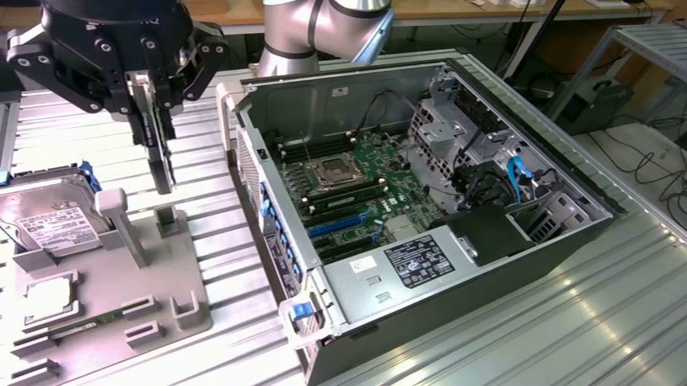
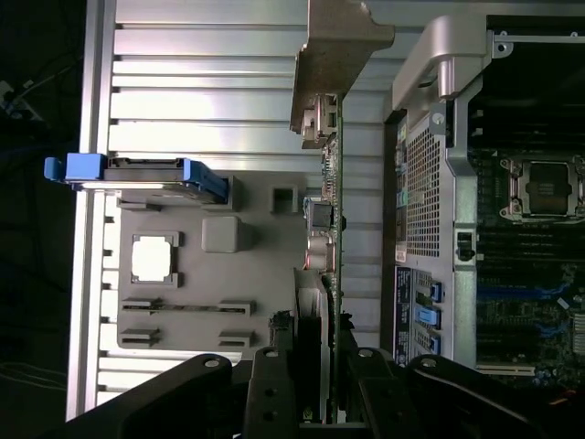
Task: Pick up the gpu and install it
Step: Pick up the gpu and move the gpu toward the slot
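Black claw [image 1: 154,100] pinches thin green-and-black gpu card [image 1: 163,161], hanging edge-on beside open grey metal computer case [image 1: 311,104]. Risk: card pivots in the narrow grip and snags the case rim.

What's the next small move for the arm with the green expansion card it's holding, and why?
Probably carry it sideways toward the open grey computer case. The black gripper is shut on the thin green gpu card, which hangs upright, clear above its grey slotted holder; the blue motherboard slots lie off to the exterior view's right.
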Robot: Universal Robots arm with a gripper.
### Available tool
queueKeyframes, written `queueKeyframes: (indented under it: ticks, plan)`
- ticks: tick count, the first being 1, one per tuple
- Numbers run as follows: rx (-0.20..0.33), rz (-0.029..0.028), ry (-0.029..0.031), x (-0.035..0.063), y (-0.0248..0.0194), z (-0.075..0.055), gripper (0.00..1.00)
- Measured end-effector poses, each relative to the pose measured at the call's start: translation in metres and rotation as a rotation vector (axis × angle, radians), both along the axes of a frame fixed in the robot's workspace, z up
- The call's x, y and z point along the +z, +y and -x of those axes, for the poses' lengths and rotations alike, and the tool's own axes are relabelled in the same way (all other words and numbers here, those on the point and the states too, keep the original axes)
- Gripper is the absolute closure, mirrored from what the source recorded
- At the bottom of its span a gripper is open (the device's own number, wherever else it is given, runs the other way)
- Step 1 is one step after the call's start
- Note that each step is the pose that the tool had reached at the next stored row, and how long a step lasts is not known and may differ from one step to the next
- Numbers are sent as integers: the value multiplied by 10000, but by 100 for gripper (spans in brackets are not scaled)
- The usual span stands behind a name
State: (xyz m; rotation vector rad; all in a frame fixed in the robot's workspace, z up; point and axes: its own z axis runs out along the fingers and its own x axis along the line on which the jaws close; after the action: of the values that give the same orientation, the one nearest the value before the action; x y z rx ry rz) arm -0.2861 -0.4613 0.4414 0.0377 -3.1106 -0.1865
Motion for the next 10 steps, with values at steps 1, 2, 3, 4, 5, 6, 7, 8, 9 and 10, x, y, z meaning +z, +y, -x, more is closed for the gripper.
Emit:
queueKeyframes:
  ticks: [1,2,3,4,5,6,7,8,9,10]
  plan:
    - [0,0,0,0,0,-9,73]
    - [0,0,1,0,0,-17,73]
    - [0,0,0,0,0,-25,73]
    - [0,0,0,0,0,-32,73]
    - [0,0,0,0,0,-38,73]
    - [0,0,0,0,0,-46,73]
    - [1,0,0,0,0,-55,73]
    - [1,0,0,0,0,-60,73]
    - [0,0,0,0,0,-63,73]
    - [0,0,0,0,0,-68,73]
